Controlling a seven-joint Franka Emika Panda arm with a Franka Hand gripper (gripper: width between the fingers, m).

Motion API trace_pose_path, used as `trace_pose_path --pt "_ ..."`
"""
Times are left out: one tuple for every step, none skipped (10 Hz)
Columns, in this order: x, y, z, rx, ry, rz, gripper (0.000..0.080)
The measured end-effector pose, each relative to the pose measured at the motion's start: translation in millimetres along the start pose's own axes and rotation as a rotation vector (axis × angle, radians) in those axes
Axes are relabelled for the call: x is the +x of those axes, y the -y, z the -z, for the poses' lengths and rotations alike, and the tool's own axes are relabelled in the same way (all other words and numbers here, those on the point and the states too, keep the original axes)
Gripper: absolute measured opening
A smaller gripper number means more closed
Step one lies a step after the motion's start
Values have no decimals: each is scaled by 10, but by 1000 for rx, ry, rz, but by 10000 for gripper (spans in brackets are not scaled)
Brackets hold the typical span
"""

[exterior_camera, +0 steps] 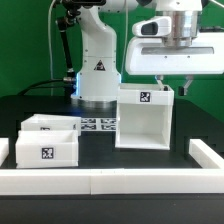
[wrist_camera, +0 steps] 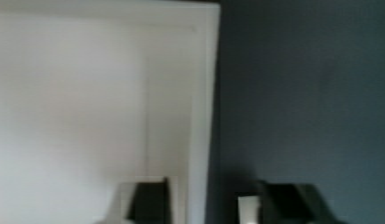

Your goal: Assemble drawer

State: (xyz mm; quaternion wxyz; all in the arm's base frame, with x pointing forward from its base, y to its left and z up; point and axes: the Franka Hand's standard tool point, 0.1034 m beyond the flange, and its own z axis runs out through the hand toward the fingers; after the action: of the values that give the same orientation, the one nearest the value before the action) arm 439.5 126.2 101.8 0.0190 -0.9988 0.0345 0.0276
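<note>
Closest to the front is the low white rail [exterior_camera: 110, 180]. Just behind it, on the exterior view's left, sit the two small trays: the front tray [exterior_camera: 47, 150] shows its square tag, and the back tray [exterior_camera: 45, 123] is right behind it. Farther back on the black table [exterior_camera: 100, 152] the tall shell [exterior_camera: 143, 125] stands upright with its open side to the front, and the marker board [exterior_camera: 97, 124] lies flat between it and the trays. My gripper [exterior_camera: 176, 86] hangs over the shell's wall on the exterior view's right. My fingers [wrist_camera: 153, 200] are spread apart and hold nothing, and the wall's edge lines up with the gap between them.
</note>
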Motion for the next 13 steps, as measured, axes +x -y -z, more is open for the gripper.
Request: trace_pose_path --pt "0 0 0 0 0 0 107" --pt "1 0 0 0 0 0 107" --pt "0 0 0 0 0 0 36" --pt "0 0 0 0 0 0 36" --pt "0 0 0 0 0 0 36" --pt "0 0 0 0 0 0 36" --pt "0 0 0 0 0 0 36" --pt "7 -6 0 0 2 7 36" --pt "93 -50 10 0 6 26 36" --pt "234 -70 19 5 -1 32 37" --pt "374 -85 27 10 -11 41 38" --pt "512 -102 38 15 -23 52 38" --pt "663 -128 47 18 -37 61 38"
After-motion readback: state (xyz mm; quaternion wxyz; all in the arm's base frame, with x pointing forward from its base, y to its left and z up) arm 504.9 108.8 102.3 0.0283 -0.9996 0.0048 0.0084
